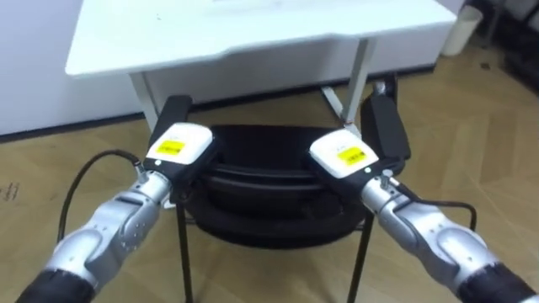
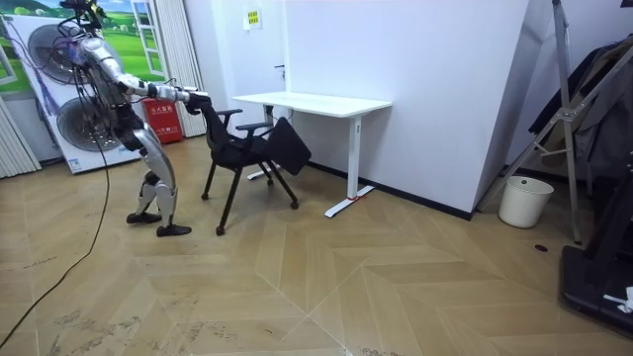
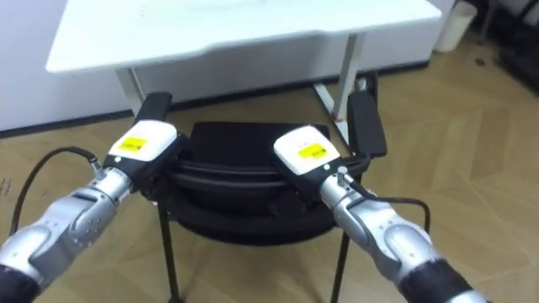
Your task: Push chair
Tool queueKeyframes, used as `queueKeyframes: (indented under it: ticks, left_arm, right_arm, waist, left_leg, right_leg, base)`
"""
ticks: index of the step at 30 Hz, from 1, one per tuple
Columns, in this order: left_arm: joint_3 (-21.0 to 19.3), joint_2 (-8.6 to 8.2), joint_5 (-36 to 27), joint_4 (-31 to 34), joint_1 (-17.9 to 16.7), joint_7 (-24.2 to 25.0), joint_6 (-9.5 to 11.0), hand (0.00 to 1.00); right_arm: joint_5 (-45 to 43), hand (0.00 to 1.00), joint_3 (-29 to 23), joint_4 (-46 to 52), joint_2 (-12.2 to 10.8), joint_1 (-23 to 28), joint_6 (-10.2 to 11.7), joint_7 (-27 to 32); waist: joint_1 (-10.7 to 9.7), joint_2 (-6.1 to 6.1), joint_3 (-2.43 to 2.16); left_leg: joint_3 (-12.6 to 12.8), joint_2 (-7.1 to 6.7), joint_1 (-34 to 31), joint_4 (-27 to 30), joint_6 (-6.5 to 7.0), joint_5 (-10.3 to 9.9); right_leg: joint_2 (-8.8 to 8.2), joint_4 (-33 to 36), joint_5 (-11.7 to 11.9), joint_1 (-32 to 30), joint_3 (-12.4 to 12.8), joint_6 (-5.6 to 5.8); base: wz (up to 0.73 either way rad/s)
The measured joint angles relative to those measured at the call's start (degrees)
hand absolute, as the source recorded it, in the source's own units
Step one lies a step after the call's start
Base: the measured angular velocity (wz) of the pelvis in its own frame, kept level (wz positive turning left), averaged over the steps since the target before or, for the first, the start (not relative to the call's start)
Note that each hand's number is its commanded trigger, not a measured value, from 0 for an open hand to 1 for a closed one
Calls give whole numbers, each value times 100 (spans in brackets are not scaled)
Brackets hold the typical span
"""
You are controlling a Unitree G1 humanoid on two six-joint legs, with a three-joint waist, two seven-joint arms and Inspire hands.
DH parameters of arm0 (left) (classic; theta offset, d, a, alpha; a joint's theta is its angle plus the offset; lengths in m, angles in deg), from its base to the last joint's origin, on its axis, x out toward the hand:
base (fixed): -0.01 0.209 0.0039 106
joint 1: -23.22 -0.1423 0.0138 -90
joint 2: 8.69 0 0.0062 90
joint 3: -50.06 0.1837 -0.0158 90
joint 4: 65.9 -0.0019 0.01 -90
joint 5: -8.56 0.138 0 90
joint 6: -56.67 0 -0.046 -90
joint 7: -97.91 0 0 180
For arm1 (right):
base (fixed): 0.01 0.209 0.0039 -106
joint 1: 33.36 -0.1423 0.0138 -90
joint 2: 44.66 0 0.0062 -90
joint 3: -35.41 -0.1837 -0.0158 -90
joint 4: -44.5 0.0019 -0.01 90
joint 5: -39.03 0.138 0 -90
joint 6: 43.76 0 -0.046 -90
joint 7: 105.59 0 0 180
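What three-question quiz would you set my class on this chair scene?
1. True or false: the bin stands under the desk.
2. The left robot hand and right robot hand rest on: A the chair back; B the desk top; C the floor.
3. Fill in: the chair's colour is ___.
Key: 1 false; 2 A; 3 black.

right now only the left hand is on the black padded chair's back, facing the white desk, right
No, both: the left eye view shows the left hand and the right hand on the black padded chair back, facing the white rectangular desk.
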Motion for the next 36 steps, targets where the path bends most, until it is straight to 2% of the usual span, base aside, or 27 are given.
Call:
queueKeyframes:
  ticks: [2,3,4,5,7,10,11,12,13,14,15,16,17,18,19,21,22,28,31,32,33,34,35,36]
  left_arm:
    - [-20,-65,92,-40,0,-52,20,100]
    - [-20,-96,141,-102,32,-118,26,100]
    - [-15,-114,153,-119,40,-143,26,100]
    - [2,-117,162,-125,2,-222,25,100]
    - [34,-158,186,-182,16,-396,25,100]
    - [69,-267,255,-238,20,-482,-23,100]
    - [86,-272,255,-213,-42,-487,-30,100]
    - [109,-269,255,-132,-124,-487,-76,100]
    - [112,-257,256,-80,-164,-486,-85,100]
    - [114,-248,257,30,-253,-484,-102,100]
    - [110,-218,254,121,-320,-473,-126,100]
    - [108,-208,256,137,-335,-473,-129,100]
    - [94,-192,257,139,-345,-473,-130,100]
    - [66,-212,257,141,-350,-472,-133,100]
    - [59,-214,257,139,-349,-472,-138,100]
    - [33,-236,255,138,-349,-472,-154,100]
    - [32,-242,255,140,-349,-472,-159,100]
    - [-65,-196,272,408,-392,-378,-214,100]
    - [-134,-211,282,562,-490,-327,-259,100]
    - [-131,-249,260,537,-476,-327,-269,100]
    - [-79,-267,225,476,-438,-327,-276,100]
    - [-67,-276,218,460,-415,-326,-275,100]
    - [-57,-291,218,420,-389,-325,-275,100]
    - [-30,-280,218,381,-381,-320,-263,100]
  right_arm:
    - [-14,100,-37,-71,-14,21,30,47]
    - [-10,100,-74,-143,-30,24,58,94]
    - [-13,100,-80,-164,-30,26,65,104]
    - [-21,100,-114,-167,-21,22,91,118]
    - [-23,100,-145,-169,1,9,97,176]
    - [-102,100,-168,-206,20,91,105,240]
    - [-132,100,-167,-202,20,146,115,276]
    - [-152,100,-166,-153,26,225,117,279]
    - [-153,100,-167,-115,38,262,117,284]
    - [-153,100,-164,-66,37,322,117,287]
    - [-162,100,-163,-37,33,345,123,288]
    - [-162,100,-164,-27,36,358,123,296]
    - [-188,100,-172,-4,45,366,121,299]
    - [-235,100,-187,36,43,366,92,297]
    - [-262,100,-187,55,39,366,71,289]
    - [-325,100,-191,101,44,366,38,297]
    - [-332,100,-191,110,49,366,32,300]
    - [-395,100,-260,355,83,410,-49,280]
    - [-446,100,-300,424,107,414,-21,277]
    - [-402,100,-297,421,149,394,-7,277]
    - [-398,100,-291,384,154,383,-7,282]
    - [-398,100,-291,370,153,380,-6,286]
    - [-399,100,-290,337,140,382,0,288]
    - [-398,100,-290,310,115,423,0,296]
  waist:
    - [-5,-38,27]
    - [-4,-79,54]
    - [-29,-89,54]
    - [-100,-108,54]
    - [-143,-128,72]
    - [-162,-149,59]
    - [-139,-161,46]
    - [-116,-175,8]
    - [-111,-190,-2]
    - [-81,-213,-47]
    - [-84,-211,-57]
    - [-87,-202,-81]
    - [-85,-183,-128]
    - [-85,-178,-134]
    - [-85,-178,-134]
    - [-108,-234,-112]
    - [-116,-244,-111]
    - [-99,-323,-88]
    - [-101,-327,-84]
    - [-79,-327,-79]
    - [-102,-295,-74]
    - [-108,-265,-49]
    - [-121,-247,-25]
    - [-148,-233,-28]
  left_leg:
    - [-3,71,-95,326,-26,159]
    - [6,99,-108,419,-42,276]
    - [6,109,-118,426,-43,323]
    - [18,142,-183,408,-39,357]
    - [164,172,-368,206,-9,295]
    - [273,40,-869,-458,-13,319]
    - [327,-53,-1020,-899,6,365]
    - [362,-151,-1165,-1416,89,569]
    - [367,-220,-1215,-1681,134,712]
    - [393,-309,-1287,-2112,193,1126]
    - [423,-373,-1274,-2499,232,1544]
    - [417,-404,-1248,-2636,238,1726]
    - [419,-437,-1152,-2832,234,2027]
    - [422,-515,-1048,-2910,339,2203]
    - [440,-540,-982,-2900,347,2217]
    - [504,-724,-858,-2967,412,2165]
    - [506,-747,-842,-2967,426,2146]
    - [694,-925,-774,-2844,531,1807]
    - [903,-1014,-769,-2619,627,1511]
    - [988,-1074,-718,-2566,680,1405]
    - [1026,-1102,-665,-2509,740,1307]
    - [1017,-1107,-646,-2461,768,1242]
    - [1012,-1101,-584,-2377,807,1108]
    - [990,-1102,-524,-2306,848,985]
  right_leg:
    - [2,-8,-112,194,-166,-45]
    - [0,-48,-161,313,-229,-50]
    - [1,-111,-165,377,-288,-53]
    - [-7,-237,-166,446,-393,-54]
    - [-18,-419,-139,523,-480,-57]
    - [-41,-726,-119,762,-608,-9]
    - [-50,-821,-127,826,-608,25]
    - [-57,-916,-135,915,-607,70]
    - [-75,-933,-135,945,-609,72]
    - [-91,-968,-140,987,-582,87]
    - [-86,-1025,-139,1070,-562,124]
    - [-87,-1031,-151,1082,-544,152]
    - [-89,-1027,-179,1097,-469,205]
    - [-122,-1020,-217,1134,-382,274]
    - [-169,-1024,-238,1143,-355,312]
    - [-294,-1089,-289,1240,-270,443]
    - [-318,-1122,-293,1267,-264,469]
    - [-523,-1217,-389,1393,-174,678]
    - [-717,-995,-484,1413,-159,805]
    - [-848,-684,-560,1313,-72,887]
    - [-957,-130,-548,1180,-60,912]
    - [-1023,173,-513,1090,-27,960]
    - [-1127,714,-399,900,120,994]
    - [-1177,1133,-212,733,231,989]
  base:
    - [40]
    - [41]
    - [51]
    - [52]
    - [38]
    - [17]
    - [-7]
    - [-9]
    - [-18]
    - [-20]
    - [-16]
    - [-9]
    - [-11]
    - [-16]
    - [-15]
    - [-8]
    - [-3]
    - [-7]
    - [-14]
    - [-14]
    - [-10]
    - [0]
    - [5]
    - [0]
